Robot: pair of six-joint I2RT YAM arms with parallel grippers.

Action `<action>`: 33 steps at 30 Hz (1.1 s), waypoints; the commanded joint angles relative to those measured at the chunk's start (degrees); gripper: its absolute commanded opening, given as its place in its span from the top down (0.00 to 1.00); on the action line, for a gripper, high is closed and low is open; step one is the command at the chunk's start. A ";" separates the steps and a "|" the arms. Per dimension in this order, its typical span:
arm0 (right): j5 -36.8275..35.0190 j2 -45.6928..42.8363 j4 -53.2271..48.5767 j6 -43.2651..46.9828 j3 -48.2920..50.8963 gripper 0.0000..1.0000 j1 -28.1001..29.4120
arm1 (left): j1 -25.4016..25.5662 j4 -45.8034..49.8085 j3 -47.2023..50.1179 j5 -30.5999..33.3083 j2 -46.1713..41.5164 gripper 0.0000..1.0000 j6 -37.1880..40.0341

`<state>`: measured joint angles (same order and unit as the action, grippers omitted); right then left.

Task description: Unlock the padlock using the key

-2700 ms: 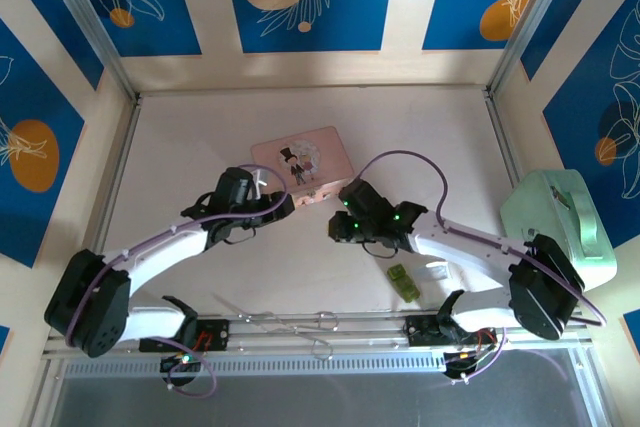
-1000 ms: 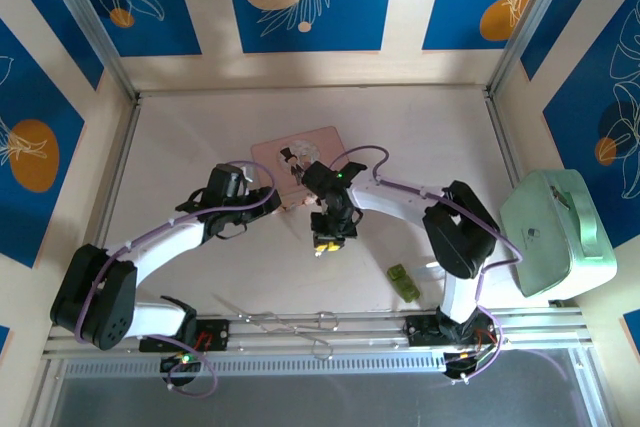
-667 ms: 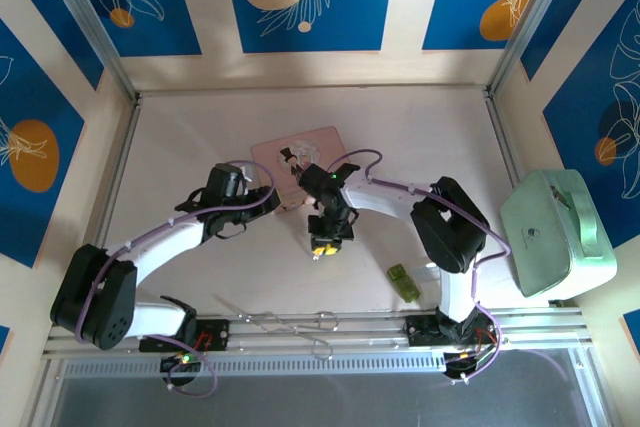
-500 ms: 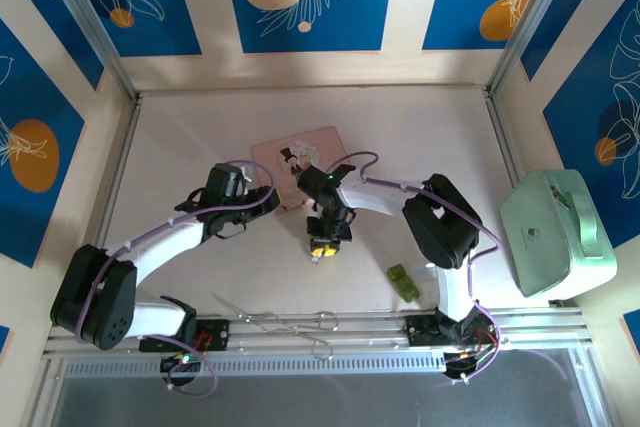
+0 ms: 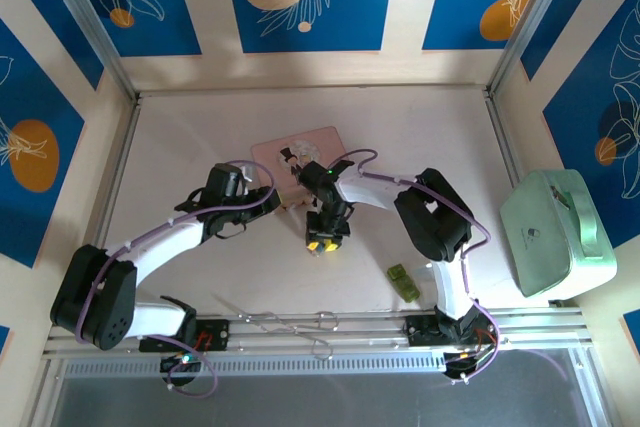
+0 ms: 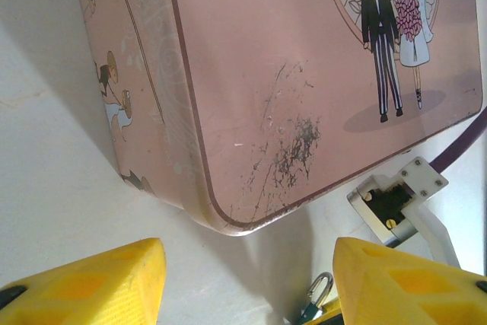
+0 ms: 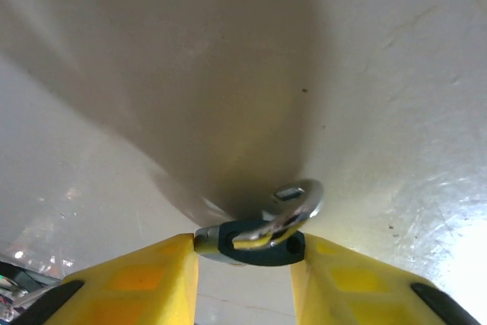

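Observation:
The padlock (image 7: 255, 241) is small and dark blue, with a silvery shackle swung out from its body. It lies crosswise between my right gripper's (image 7: 245, 253) yellow fingers, touching both, just above the table. Seen from the top, that gripper (image 5: 322, 244) points down in front of the pink picture box (image 5: 275, 157). My left gripper (image 5: 268, 202) stands open at the box's near left corner (image 6: 228, 222), nothing between its fingers. The padlock's shackle (image 6: 318, 293) peeks in beside its right finger (image 6: 411, 279). I cannot pick out the key.
A small green block (image 5: 404, 281) lies on the table to the near right. A mint green case (image 5: 555, 232) sits past the right rail. Wire rings (image 5: 290, 322) lie along the near rail. Frame posts stand at the table's far corners.
The right arm has come down close to the table and crept slightly left with the padlock. The left gripper has drawn back a little and stayed open.

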<state>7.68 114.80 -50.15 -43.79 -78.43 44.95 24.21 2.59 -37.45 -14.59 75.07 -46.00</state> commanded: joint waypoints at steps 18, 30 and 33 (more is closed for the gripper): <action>-14.71 -11.83 -4.17 -1.00 -2.44 0.47 5.19 | -0.90 1.96 -1.82 -1.06 -1.44 0.37 1.88; -29.73 -33.62 5.66 -3.24 8.29 0.47 8.70 | -1.00 4.32 -3.28 -1.05 -2.94 0.37 3.08; -32.23 -39.46 9.14 -2.82 12.20 0.47 9.60 | -1.22 6.65 -4.98 -1.06 -4.27 0.37 4.18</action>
<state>-19.73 79.37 -44.71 -46.02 -68.79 53.78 23.99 6.55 -39.86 -14.81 72.86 -43.99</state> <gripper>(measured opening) 0.527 0.633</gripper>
